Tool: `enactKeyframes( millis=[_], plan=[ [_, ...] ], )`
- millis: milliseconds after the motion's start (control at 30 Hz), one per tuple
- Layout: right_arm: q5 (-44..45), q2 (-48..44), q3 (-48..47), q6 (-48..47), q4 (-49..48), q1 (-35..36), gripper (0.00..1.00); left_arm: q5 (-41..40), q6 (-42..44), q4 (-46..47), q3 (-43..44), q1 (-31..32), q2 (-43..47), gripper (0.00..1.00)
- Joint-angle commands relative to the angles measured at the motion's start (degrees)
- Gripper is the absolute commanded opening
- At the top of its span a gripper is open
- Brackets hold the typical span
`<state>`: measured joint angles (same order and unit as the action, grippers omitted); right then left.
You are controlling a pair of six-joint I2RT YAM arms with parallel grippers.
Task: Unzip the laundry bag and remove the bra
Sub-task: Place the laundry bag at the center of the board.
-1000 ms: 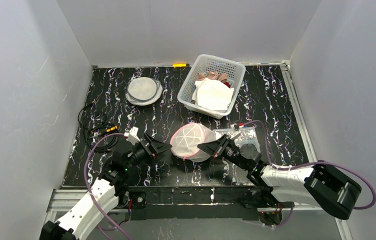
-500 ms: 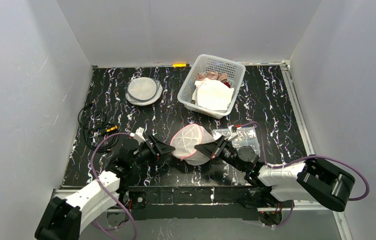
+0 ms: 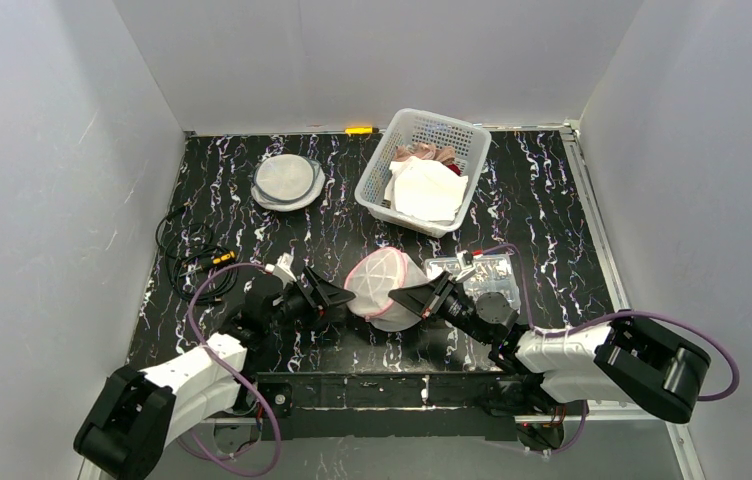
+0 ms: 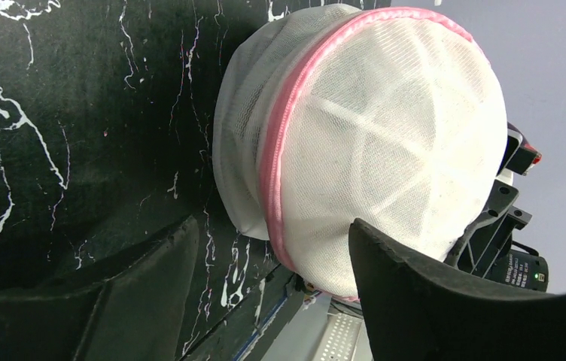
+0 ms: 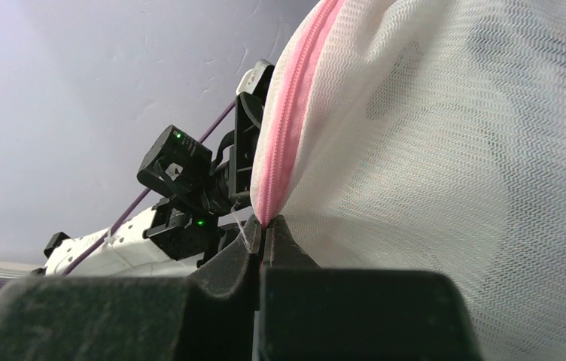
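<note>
Near edge of worktop (image 3: 552,200), middle: laundry bag (image 3: 384,288), tipped up on its rim between the two grippers.
Change, bag: little; tipped up about the same a second ago, pink zipper (image 4: 280,143) toward right gripper.
Change, left gripper (image 3: 330,296): moved in from left, now just beside bag's lower left edge.
Left gripper state: released, fingers (image 4: 144,286) spread wide either side of bag's lower rim; contact unclear.
Right gripper (image 3: 414,297) state: clenched on zipper at bag's right edge, same as a second ago; pull tab or just tape between tips, cannot tell.
Meaning for task: bag propped and steadied, zipper held in right gripper; probably set-up for unzipping. Zipper closed wherever visible, so unzipping not started, removal not started.
Bra: not seen; presumably inside bag, only white ribs showing through mesh.
Bag material: fine white mesh, soft, half see-through; round domed shape, stiff white ribs crossing dome, pink zipper tape round rim.
Handling guess: floppy mesh, likely to slip or crumple unless braced on both sides.
Far edge, right of middle: white plastic basket (image 3: 376,188), slotted walls, folded white and pinkish cloth inside.
Far edge, left of middle: flat round mesh disc (image 3: 287,181), grey-white.
Left edge: coil of black cable (image 3: 184,258).
Right of bag: clear plastic box (image 3: 492,272), shiny.
</note>
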<state>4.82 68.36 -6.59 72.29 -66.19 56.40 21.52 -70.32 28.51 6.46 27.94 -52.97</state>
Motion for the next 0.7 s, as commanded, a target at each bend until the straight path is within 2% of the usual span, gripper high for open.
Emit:
enactKeyframes(
  millis=[0, 167, 300, 400, 533, 667],
  plan=[
    [1.2, -2.5, 0.9, -0.6, -0.8, 0.5, 0.01, -1.2, 1.1, 2.2, 0.8, 0.5, -1.4, 0.7],
    [2.0, -7.8, 3.6, -0.7, 6.5, 0.6, 0.04, -1.9, 2.2, 4.6, 0.9, 0.6, -2.4, 0.62],
    [3.7, -15.9, 4.1, -2.4, 19.2, 0.6, 0.38, -2.0, 2.7, 4.6, 1.1, 0.6, -2.2, 0.63],
    [6.0, -23.7, 2.6, -5.0, 32.3, 0.7, 0.55, -2.0, 2.9, 4.7, 0.8, 0.7, -1.2, 0.64],
    [6.4, -28.5, -1.5, -8.4, 46.2, 0.7, 0.68, -2.0, 2.9, 4.6, 0.6, 0.8, -0.9, 0.65],
    [3.1, -22.8, -4.1, -8.3, 47.9, 0.7, 0.73, -1.9, 3.1, 4.7, 1.3, 1.1, -1.0, 0.65]
  ],
)
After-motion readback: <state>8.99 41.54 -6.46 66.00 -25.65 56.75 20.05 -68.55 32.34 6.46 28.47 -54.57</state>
